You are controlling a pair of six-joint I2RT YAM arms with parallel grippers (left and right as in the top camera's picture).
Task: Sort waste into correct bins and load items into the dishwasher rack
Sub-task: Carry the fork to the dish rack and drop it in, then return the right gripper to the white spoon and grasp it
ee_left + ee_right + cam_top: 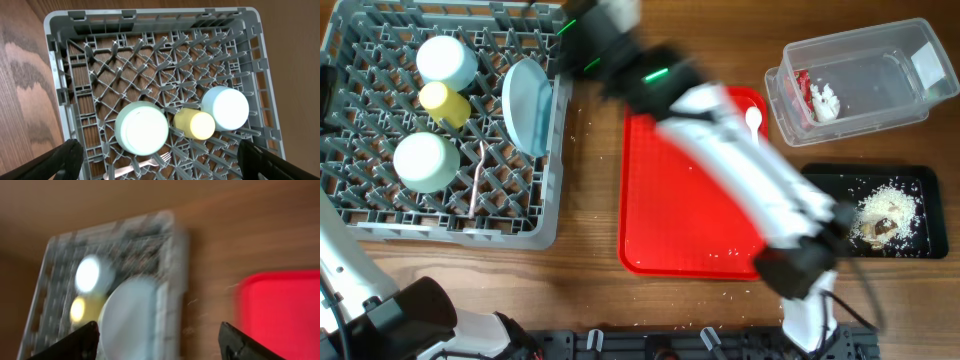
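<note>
The grey dishwasher rack (pixel 545 215) holds an upturned light blue bowl (pixel 447 60), a yellow cup (pixel 445 102), an upturned pale green bowl (pixel 425 162), a pale plate (pixel 528 105) on edge and a white fork (pixel 478 182). A white spoon (pixel 753 120) lies on the red tray. The clear tub (pixel 880 70) holds the red-and-white wrapper (pixel 804 95) and white tissue (pixel 826 101). The black tray (pixel 912 180) holds food scraps (pixel 885 215). My left gripper (pixel 160 165) is open and empty over the rack (pixel 150 60). My right gripper (pixel 160 342) is open and empty, blurred, beside the plate (pixel 130 317).
The flat red serving tray (pixel 690 200) lies in the middle with a few crumbs on it. My right arm (pixel 740 170) stretches diagonally across it from bottom right to the rack's far right corner. Crumbs dot the wood next to the rack.
</note>
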